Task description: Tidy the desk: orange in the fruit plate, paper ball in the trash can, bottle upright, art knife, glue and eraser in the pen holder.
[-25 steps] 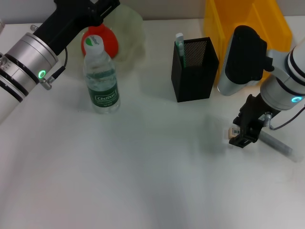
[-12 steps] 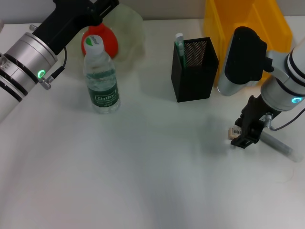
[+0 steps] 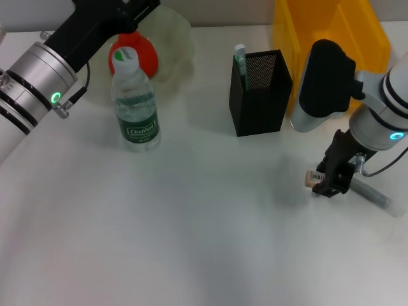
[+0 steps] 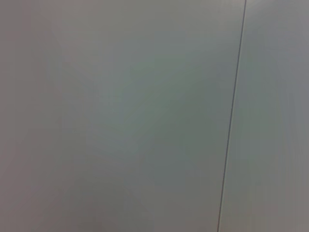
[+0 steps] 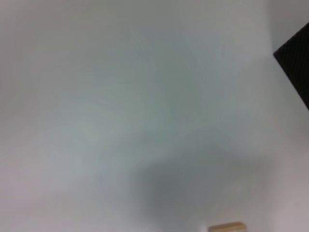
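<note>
- Your right gripper (image 3: pixel 324 180) sits at the right of the head view, low over the table (image 3: pixel 204 242), its black fingers still closing around the eraser (image 3: pixel 313 178).
- The eraser's beige end with the barcode sticker juts out on the gripper's left side; whether it rests on the table or is lifted just clear, you cannot tell. In the right wrist view only a beige sliver of it (image 5: pixel 226 227) shows at the lower edge of the frame.
- Just to the right of the gripper, a grey cylindrical stick (image 3: pixel 373 193) lies slanted on the table, running toward the right edge of the frame and partly hidden behind the fingers.
- Up and to the left of the gripper stands the pen holder (image 3: pixel 260 95), upright, with a white-and-green item (image 3: pixel 240 58) poking out at its left rear corner. A bare strip of table separates it from the gripper.
- The trash can (image 3: pixel 331 32) stands behind the pen holder at the upper right, partly masked by your right arm's grey-and-black housing.
- Open room: the whole lower half and centre of the table is bare white surface.
- The bottle (image 3: pixel 134 105) stands upright at the upper left, well apart from the pen holder.
- Behind it, the orange (image 3: pixel 139 53) rests in the fruit plate (image 3: pixel 172 41) near the table's far edge.
- Your left gripper (image 3: pixel 121 9) is at the top left edge of the frame, above the orange; cannot tell its finger state. The left wrist view shows only a flat grey surface.
</note>
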Robot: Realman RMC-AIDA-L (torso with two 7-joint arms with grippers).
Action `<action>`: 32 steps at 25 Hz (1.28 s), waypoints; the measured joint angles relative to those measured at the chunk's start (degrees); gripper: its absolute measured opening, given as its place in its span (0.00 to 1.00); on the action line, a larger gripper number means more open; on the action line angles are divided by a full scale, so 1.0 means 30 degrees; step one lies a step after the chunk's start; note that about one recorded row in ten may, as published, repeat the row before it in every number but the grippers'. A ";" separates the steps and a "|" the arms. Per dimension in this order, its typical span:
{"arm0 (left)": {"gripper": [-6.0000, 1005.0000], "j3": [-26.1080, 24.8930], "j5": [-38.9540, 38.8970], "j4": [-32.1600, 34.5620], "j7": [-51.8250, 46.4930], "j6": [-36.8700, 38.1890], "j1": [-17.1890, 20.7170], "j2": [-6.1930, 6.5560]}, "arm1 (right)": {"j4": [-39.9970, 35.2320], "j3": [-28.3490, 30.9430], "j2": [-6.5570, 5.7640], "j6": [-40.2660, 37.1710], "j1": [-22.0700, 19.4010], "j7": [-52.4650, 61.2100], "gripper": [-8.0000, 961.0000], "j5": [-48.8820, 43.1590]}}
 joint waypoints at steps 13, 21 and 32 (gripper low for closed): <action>0.79 0.0000 0.0001 0.0000 0.0028 -0.0098 0.0057 -0.0001 | 0.0150 -0.0092 0.0020 0.0105 0.0043 0.0005 0.40 0.0000; 0.79 0.0001 0.0001 0.0001 0.0233 -0.0172 0.0009 -0.0001 | 0.0407 -0.0092 0.0031 0.0496 0.0081 0.0005 0.36 0.0002; 0.79 0.0001 0.0001 0.0001 0.0463 -0.0264 0.0009 -0.0020 | 0.0808 0.0049 0.0016 0.0849 0.0177 0.0002 0.31 0.0149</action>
